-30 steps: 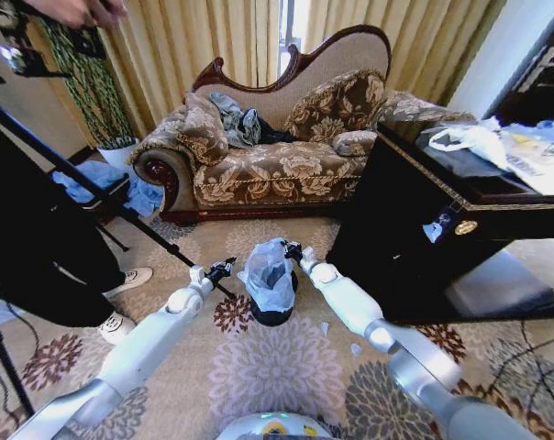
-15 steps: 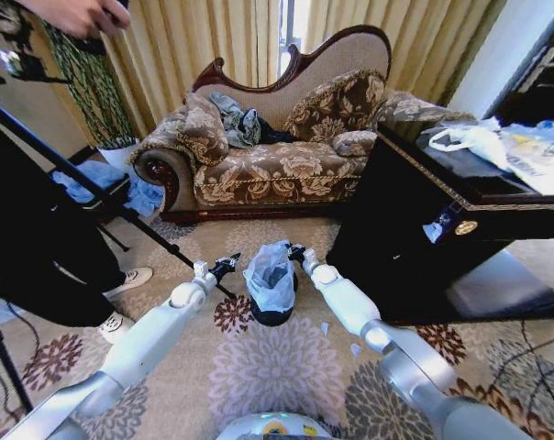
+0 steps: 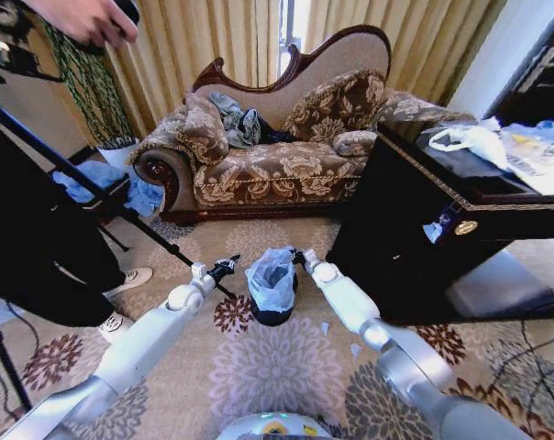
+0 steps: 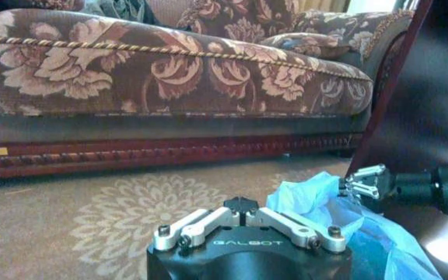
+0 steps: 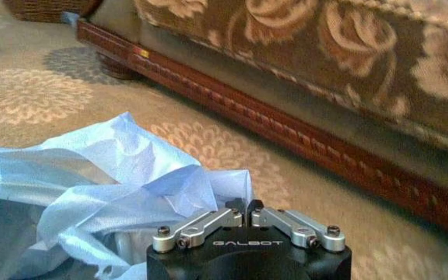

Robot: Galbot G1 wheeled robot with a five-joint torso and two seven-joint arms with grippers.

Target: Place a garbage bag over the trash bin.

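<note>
Pinching garbage bag (image 3: 271, 280) on trash bin (image 3: 272, 313) with our closed right hand (image 3: 298, 257) | left hand (image 3: 230, 263) closed, empty, just left.

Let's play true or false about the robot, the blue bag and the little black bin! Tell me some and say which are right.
1. The garbage bag sits on top of the trash bin. True.
2. The right pincer is shut at the edge of the bag. True.
3. The left pincer is holding the bag. False: it is shut beside the bin, apart from the bag.
4. The bin stands on the sofa. False: it stands on the flowery carpet in front of the sofa.
5. The bag is bright red. False: it is pale blue and see-through.
</note>
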